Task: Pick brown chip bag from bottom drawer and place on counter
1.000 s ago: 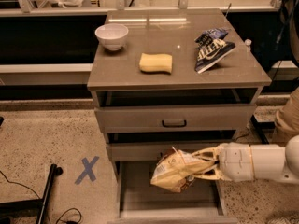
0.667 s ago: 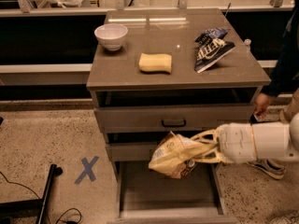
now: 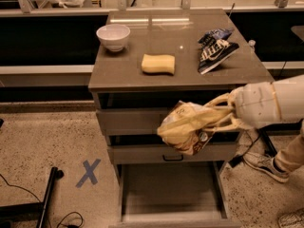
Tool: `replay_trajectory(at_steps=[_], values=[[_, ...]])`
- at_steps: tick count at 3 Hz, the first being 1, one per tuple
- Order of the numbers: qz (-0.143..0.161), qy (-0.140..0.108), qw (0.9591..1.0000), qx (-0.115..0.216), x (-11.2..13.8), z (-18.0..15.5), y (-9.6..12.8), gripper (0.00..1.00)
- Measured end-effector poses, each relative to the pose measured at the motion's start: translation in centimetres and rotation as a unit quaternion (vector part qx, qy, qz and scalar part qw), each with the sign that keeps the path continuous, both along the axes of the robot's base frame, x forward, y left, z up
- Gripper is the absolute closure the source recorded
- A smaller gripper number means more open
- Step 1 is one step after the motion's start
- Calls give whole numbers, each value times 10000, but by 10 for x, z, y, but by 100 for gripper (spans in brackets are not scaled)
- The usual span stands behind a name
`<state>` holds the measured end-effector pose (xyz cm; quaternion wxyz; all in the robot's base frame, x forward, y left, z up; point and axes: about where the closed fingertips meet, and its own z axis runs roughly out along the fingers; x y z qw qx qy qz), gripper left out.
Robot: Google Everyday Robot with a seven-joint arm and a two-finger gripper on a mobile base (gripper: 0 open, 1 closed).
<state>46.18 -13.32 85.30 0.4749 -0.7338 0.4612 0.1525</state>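
Note:
My gripper (image 3: 219, 115) reaches in from the right and is shut on the brown chip bag (image 3: 187, 127). The bag is crinkled and tan-yellow with a dark patch and a round logo at its lower edge. It hangs in the air in front of the upper drawers, just below the counter's front edge. The bottom drawer (image 3: 168, 194) is pulled out below it and shows a flat grey inside. The counter (image 3: 180, 46) is the glossy grey-brown top of the cabinet.
On the counter stand a white bowl (image 3: 113, 36) at the back left, a yellow sponge (image 3: 158, 63) in the middle and a dark blue bag (image 3: 214, 51) at the right. A person's shoes (image 3: 266, 166) are at the right. A blue X (image 3: 89, 172) marks the floor.
My gripper has lifted the brown chip bag up out of the bottom drawer, from just above its inside to the height of the upper drawers.

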Motion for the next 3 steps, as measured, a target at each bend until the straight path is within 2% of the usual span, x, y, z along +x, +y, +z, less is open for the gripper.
replay_trajectory(at_steps=[1, 2, 3], values=[[-90, 73, 9999, 35, 14, 44, -16, 100], [-325, 47, 9994, 62, 44, 96, -15, 100], [-325, 47, 9994, 62, 44, 96, -15, 100]])
